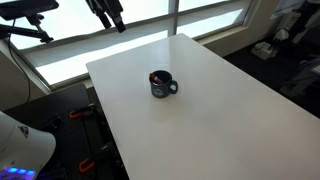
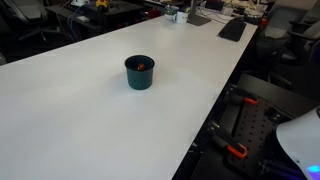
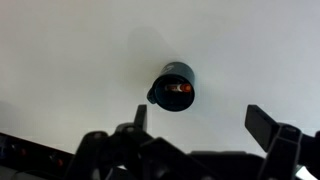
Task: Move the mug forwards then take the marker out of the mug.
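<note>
The dark navy mug [image 1: 163, 85] stands upright on the white table [image 1: 220, 110], its handle pointing right in that exterior view. It also shows in an exterior view [image 2: 140, 72] and in the wrist view [image 3: 176, 87]. The red marker [image 3: 179, 89] lies inside the mug; its red tip shows at the rim in both exterior views [image 1: 159, 75] [image 2: 142, 65]. My gripper [image 3: 205, 122] hangs high above the table, open and empty, with the mug beyond its fingertips. In an exterior view only the gripper's dark fingers [image 1: 106, 14] show at the top.
The table's edges drop off toward a window wall [image 1: 150, 30] and a dark floor. Desks with clutter [image 2: 210, 15] stand beyond the far end of the table. Robot base parts with red clamps [image 2: 240, 130] sit beside the table edge.
</note>
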Robot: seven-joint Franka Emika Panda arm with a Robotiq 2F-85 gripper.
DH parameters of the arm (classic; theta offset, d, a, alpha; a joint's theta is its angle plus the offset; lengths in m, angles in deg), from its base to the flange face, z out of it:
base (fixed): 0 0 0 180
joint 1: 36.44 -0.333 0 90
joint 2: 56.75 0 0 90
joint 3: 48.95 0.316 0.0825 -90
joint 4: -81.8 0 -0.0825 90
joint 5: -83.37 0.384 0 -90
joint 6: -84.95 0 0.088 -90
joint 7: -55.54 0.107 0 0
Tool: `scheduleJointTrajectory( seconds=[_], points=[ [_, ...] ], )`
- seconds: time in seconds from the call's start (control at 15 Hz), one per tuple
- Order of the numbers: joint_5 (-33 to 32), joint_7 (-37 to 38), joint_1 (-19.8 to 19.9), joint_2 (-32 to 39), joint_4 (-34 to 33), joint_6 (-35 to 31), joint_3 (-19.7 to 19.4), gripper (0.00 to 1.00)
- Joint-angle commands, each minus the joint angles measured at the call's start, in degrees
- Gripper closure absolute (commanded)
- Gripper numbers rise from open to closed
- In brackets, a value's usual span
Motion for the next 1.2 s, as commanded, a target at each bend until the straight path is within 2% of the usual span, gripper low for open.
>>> scheduleJointTrajectory(
  seconds=[0.0, 0.33, 0.6, 0.73, 0.93, 1.0, 1.13],
  points=[
    [-2.9, 6.0, 3.9, 4.6, -1.8, -9.4, -0.1, 0.0],
    [-6.4, 15.9, 12.8, 14.0, -8.6, -23.4, 1.7, 0.0],
    [-8.1, 25.6, 17.6, 24.6, -16.4, -26.1, 3.6, 0.0],
    [-8.5, 29.3, 16.7, 29.7, -20.6, -24.7, 2.8, 0.0],
    [-4.2, 29.9, 11.9, 36.8, -26.3, -21.4, -0.6, 0.0],
    [-1.0, 28.3, 9.9, 39.0, -28.0, -20.2, -1.7, 0.0],
    [10.5, 20.9, 6.4, 42.8, -31.0, -18.1, -3.2, 0.0]
  ],
)
